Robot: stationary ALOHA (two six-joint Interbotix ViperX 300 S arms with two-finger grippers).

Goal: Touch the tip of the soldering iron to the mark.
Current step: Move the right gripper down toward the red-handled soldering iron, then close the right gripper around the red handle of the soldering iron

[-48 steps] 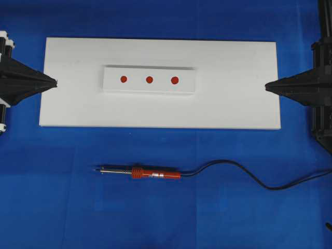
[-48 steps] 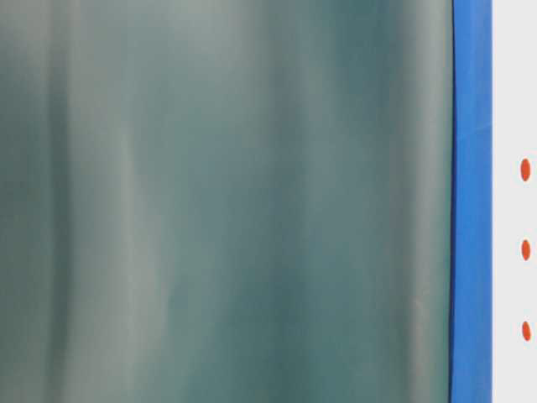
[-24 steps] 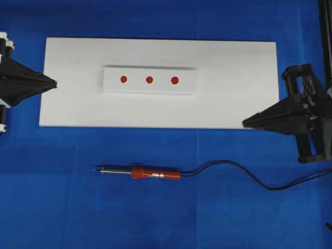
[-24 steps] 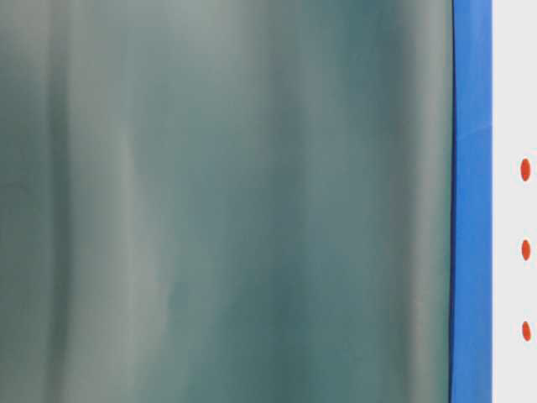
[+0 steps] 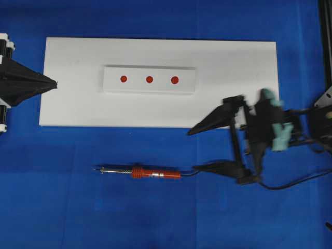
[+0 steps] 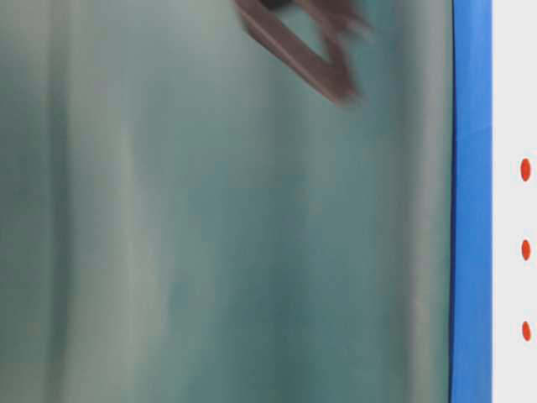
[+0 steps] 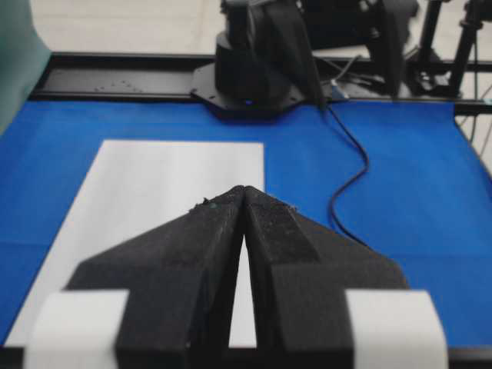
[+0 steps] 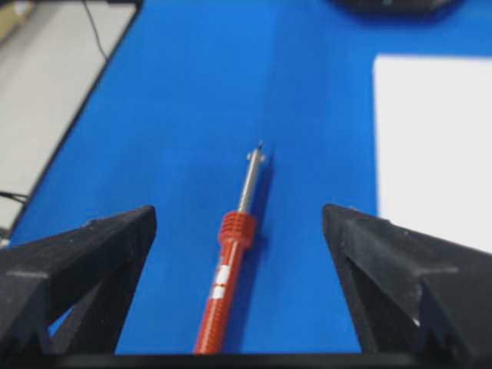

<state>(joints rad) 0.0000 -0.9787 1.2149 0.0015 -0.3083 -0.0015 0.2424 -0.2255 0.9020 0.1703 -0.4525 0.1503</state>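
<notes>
A blue cloth [image 5: 155, 218] covers the work surface, and a flat white board [image 5: 67, 109] lies across its upper half in the overhead view. A raised white strip [image 5: 111, 85] sits near the middle of that board and carries three red marks [image 5: 149, 80] in a row. No brand, label or writing can be read on any surface.

The soldering iron [image 5: 155, 174] lies flat on the cloth below the board, apart from its lower edge and parallel to it. Its tip [image 5: 95, 168] points toward the left of the view, below the board's left half, and its black cord [image 5: 233, 167] snakes away to the right.

The right gripper [image 5: 193, 150] hangs just below the board's lower right edge, blurred, at the cord end of the iron. Its jaws stand wide apart; one finger crosses the board's lower edge, the other lies over the cord. It has hold of nothing. From its own wrist camera the iron's red handle runs up between the two black fingers [image 8: 77, 261].

The left gripper [image 5: 54, 83] rests at the board's left edge with its jaws pressed together, empty.

Beyond the board's far end, the left wrist view shows a black arm base [image 7: 250, 77] on a black frame rail, with pale floor behind. The table-level view is mostly a blurred grey-green surface.
</notes>
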